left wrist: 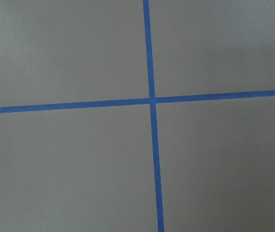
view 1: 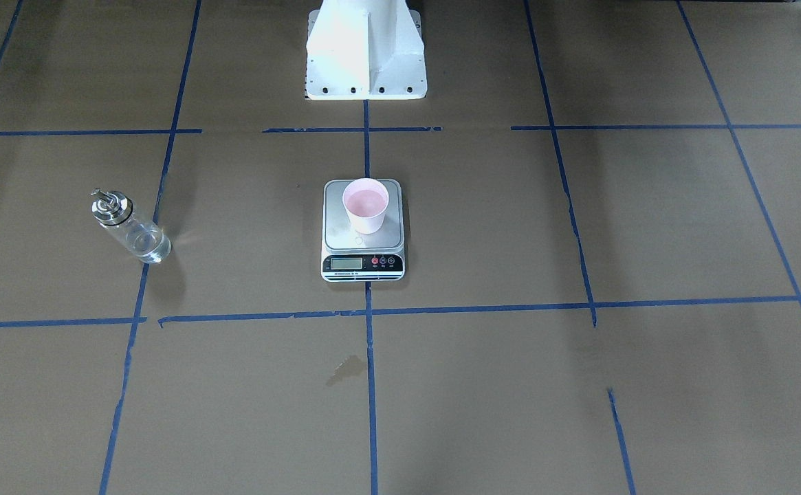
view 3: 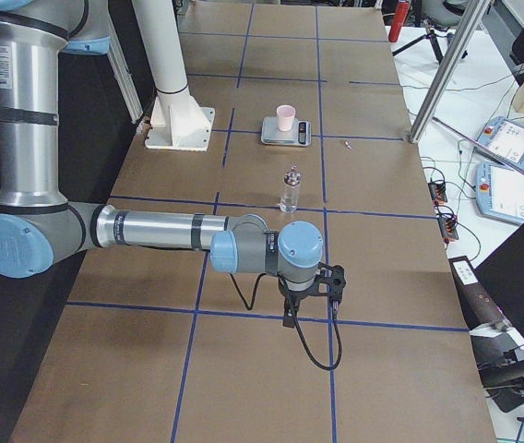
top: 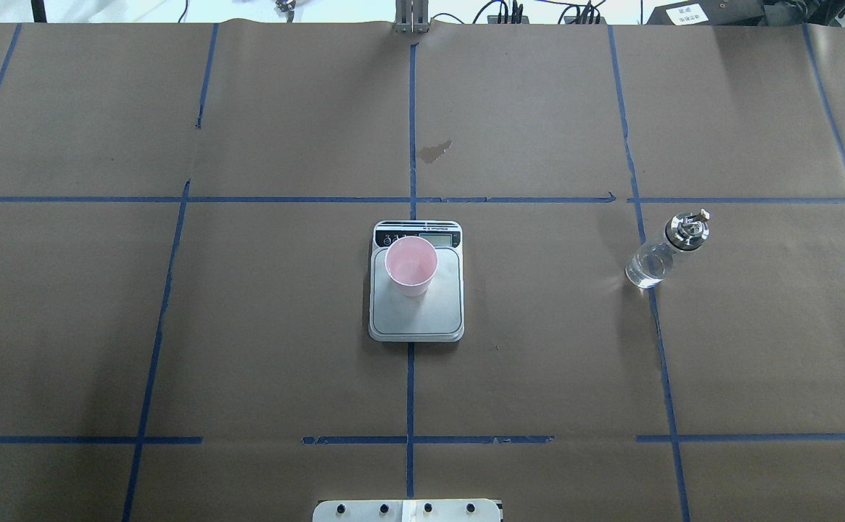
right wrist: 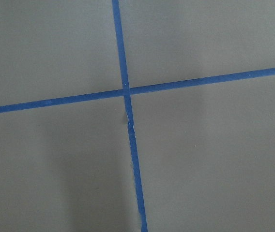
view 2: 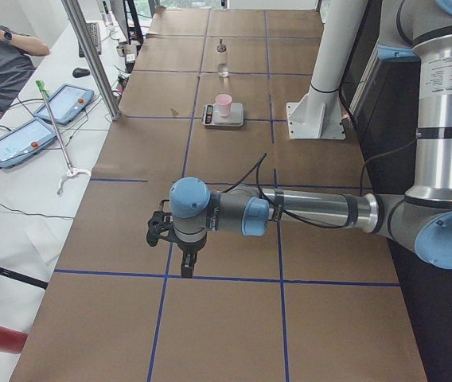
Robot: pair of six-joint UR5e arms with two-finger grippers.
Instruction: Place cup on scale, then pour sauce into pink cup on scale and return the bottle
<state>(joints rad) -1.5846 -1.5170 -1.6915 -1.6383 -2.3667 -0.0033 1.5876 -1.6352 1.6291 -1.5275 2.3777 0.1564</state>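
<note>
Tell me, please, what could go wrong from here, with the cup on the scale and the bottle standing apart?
1. The cup stands unheld on the scale, and its mouth is small, so a poorly aimed pour could spill onto the platform or display.
2. The bottle is narrow, smooth glass standing upright, so a misjudged grasp might knock it over or let it slip.
3. The sauce is clear, so the fill level may be hard to judge.

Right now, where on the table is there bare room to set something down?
The squares on the robot's left of the scale are bare paper. Between scale and bottle there is an open patch too. The only crowded spot is the scale itself, with the cup on it.
</note>
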